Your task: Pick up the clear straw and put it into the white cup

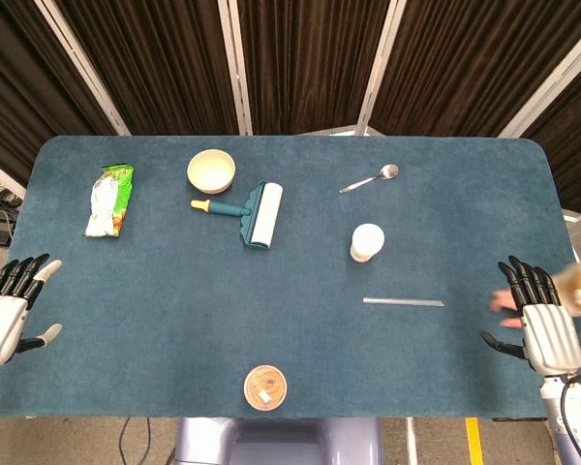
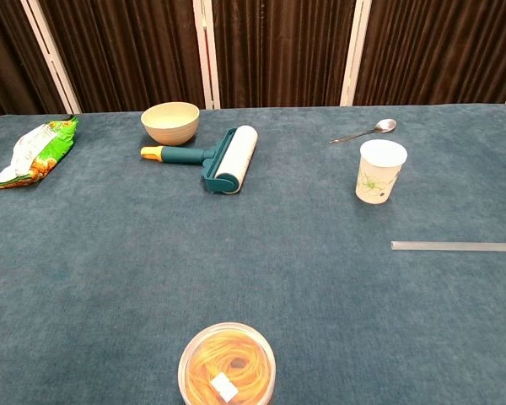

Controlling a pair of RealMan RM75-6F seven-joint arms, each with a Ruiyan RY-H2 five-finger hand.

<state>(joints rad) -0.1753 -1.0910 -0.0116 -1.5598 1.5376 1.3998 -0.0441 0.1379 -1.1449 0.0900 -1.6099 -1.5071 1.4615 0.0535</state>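
Here the clear straw (image 1: 403,302) lies flat on the blue tabletop (image 1: 155,329), right of centre in the head view, just below the upright white cup (image 1: 366,242) and apart from it. The left hand (image 1: 8,312) rests at the lower left edge, released, fingers spread and holding nothing. The right hand (image 1: 537,320) sits at the lower right edge, likewise released with fingers apart, well clear of the straw. A spoon (image 1: 370,179) lies above the cup.

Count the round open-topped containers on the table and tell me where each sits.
2. The cream bowl sits at the back, left of centre, beside the lint roller; the white cup stands right of centre, behind the clear straw.
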